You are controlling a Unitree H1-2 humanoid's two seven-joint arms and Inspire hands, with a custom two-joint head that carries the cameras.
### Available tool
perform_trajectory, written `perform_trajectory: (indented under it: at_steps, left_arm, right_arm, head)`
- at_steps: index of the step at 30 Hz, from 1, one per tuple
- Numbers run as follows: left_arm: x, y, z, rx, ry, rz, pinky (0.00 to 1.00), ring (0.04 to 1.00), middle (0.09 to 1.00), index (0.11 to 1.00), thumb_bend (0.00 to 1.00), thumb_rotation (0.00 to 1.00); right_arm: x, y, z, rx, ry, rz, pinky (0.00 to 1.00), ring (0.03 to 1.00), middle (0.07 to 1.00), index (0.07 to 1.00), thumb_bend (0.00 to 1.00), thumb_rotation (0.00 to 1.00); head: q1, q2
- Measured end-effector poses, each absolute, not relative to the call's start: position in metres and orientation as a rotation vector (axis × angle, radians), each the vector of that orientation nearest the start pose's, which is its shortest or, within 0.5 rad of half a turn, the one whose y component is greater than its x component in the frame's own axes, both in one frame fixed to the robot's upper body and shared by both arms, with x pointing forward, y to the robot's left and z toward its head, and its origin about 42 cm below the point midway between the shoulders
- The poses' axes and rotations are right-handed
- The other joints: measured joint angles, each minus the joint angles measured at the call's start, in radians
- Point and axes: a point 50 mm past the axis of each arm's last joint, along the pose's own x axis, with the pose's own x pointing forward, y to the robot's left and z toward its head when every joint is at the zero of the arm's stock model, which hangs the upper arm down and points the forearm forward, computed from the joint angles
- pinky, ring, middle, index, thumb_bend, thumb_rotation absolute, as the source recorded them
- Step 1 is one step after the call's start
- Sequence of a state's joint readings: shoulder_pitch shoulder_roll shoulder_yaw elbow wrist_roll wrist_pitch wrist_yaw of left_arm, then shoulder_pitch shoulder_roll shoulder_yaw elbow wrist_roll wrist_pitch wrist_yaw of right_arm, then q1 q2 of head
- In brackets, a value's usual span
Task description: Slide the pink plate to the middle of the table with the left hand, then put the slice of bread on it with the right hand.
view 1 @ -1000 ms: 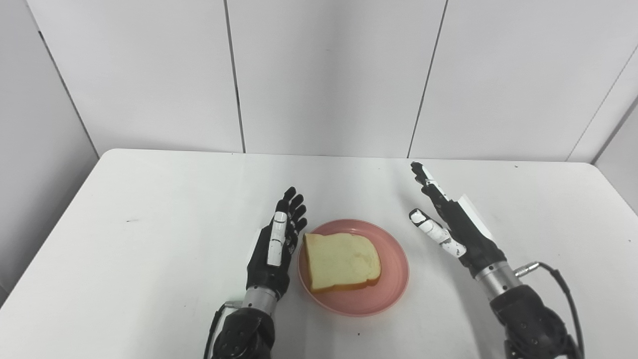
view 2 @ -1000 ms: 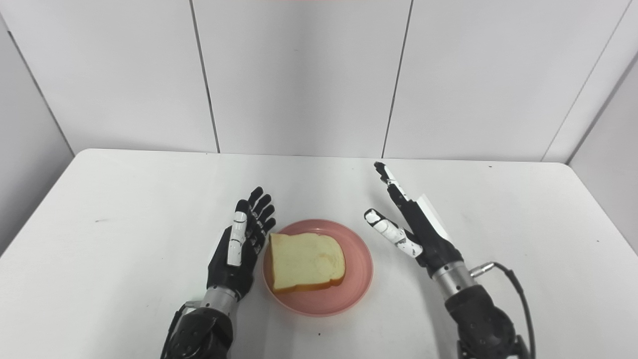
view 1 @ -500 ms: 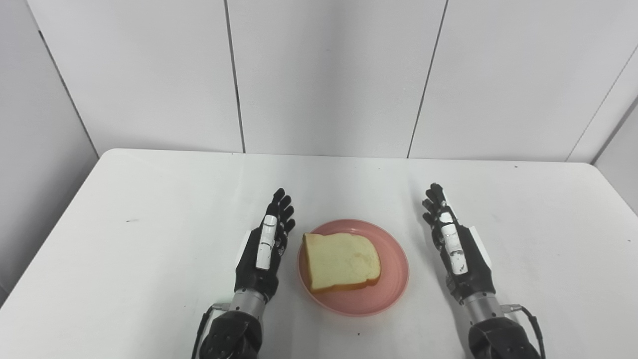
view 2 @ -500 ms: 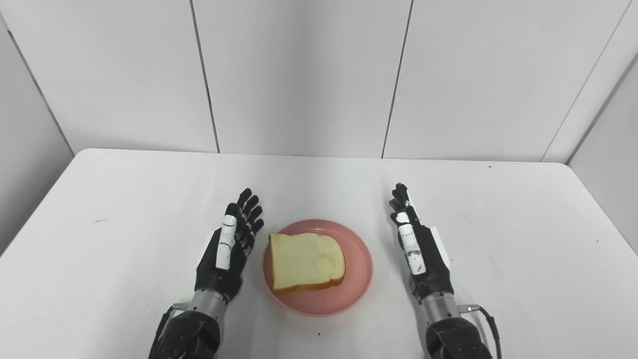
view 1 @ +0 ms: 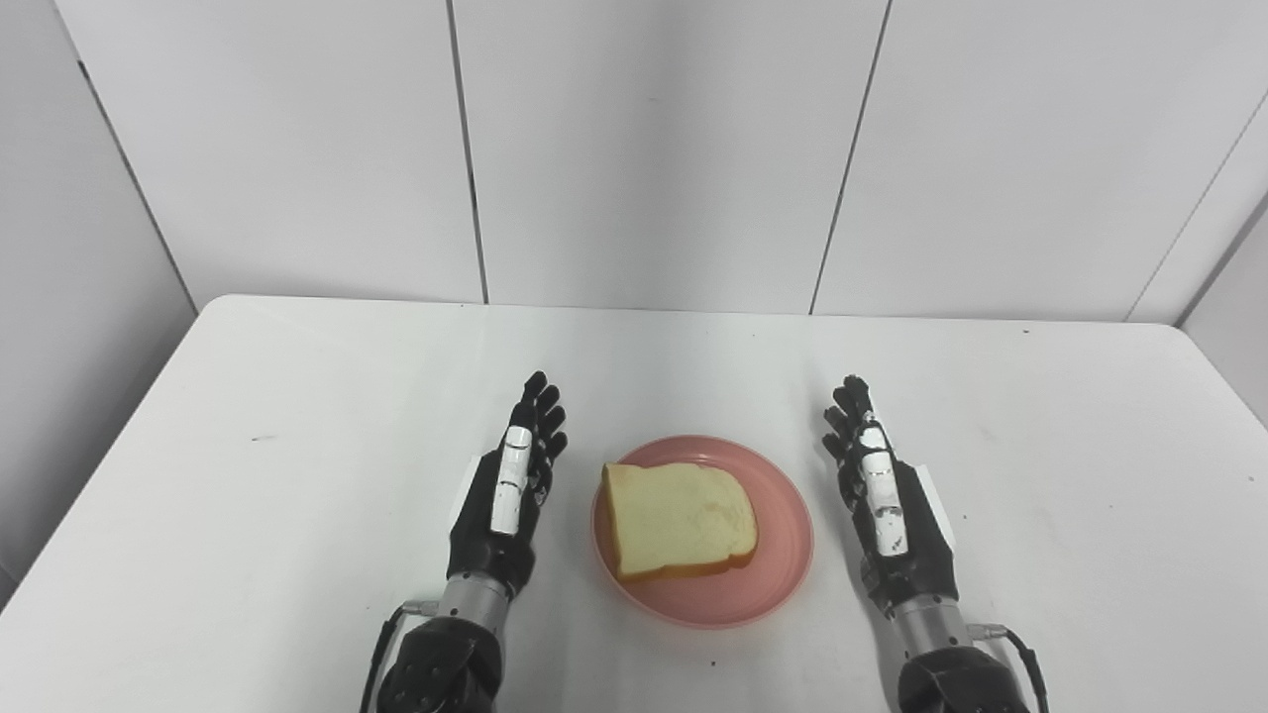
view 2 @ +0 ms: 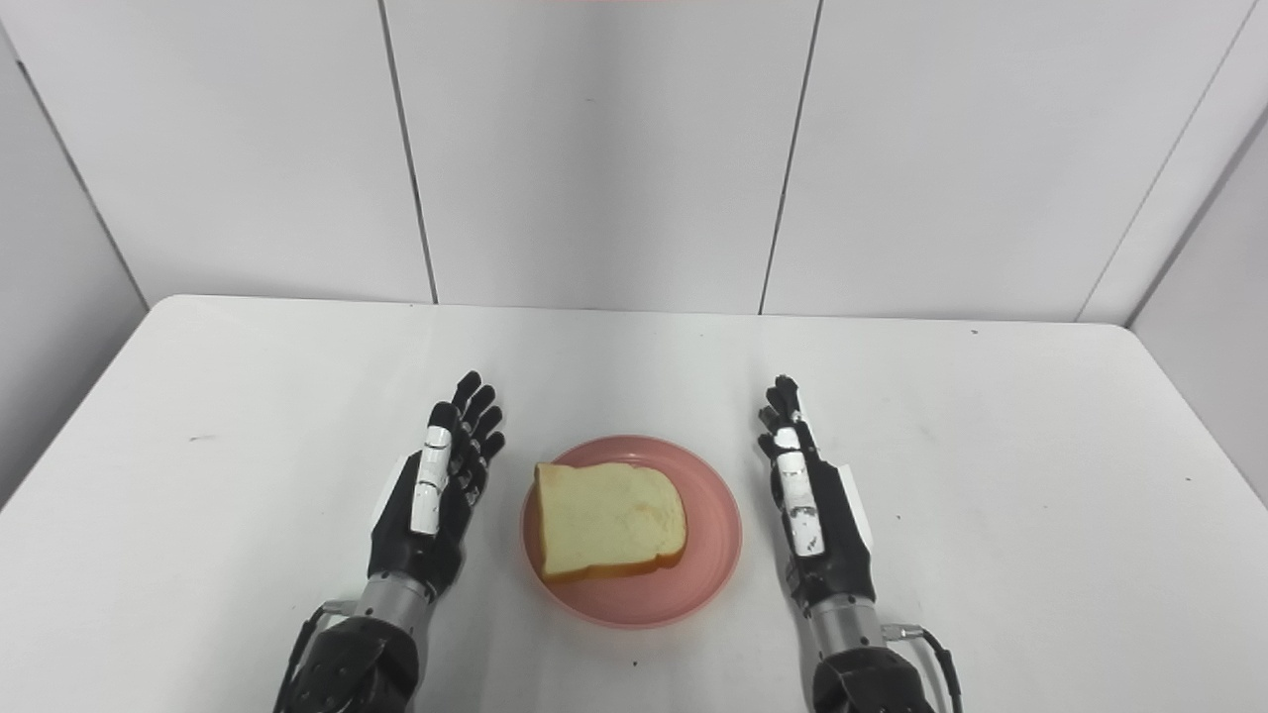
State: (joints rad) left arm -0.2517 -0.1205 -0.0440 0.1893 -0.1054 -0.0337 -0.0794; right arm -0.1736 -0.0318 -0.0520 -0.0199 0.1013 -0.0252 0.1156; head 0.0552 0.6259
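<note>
Centrally on the white bench (view 1: 297,396): one pink plate (view 1: 778,574), round, near the front edge, flat on the surface. On it, one slice of bread (view 1: 679,520), pale crumb with a tan crust, lying flat and filling the left and middle of the plate, clear of the rim on the right. Two hands in view, one to each side of the plate. Left hand (view 1: 505,495) just beside the plate's left rim, apart from it, edge-on with fingers stretched forward and spread slightly, holding nothing. Right hand (view 1: 887,505) just beside the plate's right rim, likewise apart from it, fingers straight and pointing away toward the wall, holding nothing. Both roughly level with each other, palms turned inward toward the plate. Behind the bench, white wall panels (view 1: 654,149) split by dark vertical seams. One small dark speck (view 1: 711,662) on the bench just in front of the plate.
</note>
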Motion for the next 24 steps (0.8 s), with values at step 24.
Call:
perform_trajectory:
  at_steps: [24]
  left_arm:
    - [0.3557, 0.1236, 0.1277, -0.166, -0.111, -0.192, 1.0, 1.0, 1.0, 0.994, 0.66, 0.97]
  right_arm:
    - [0.3361, -0.2179, 0.1541, 0.039, -0.204, 0.12, 1.0, 1.0, 1.0, 1.0, 0.56, 0.94]
  head:
    - [0.018, -0.006]
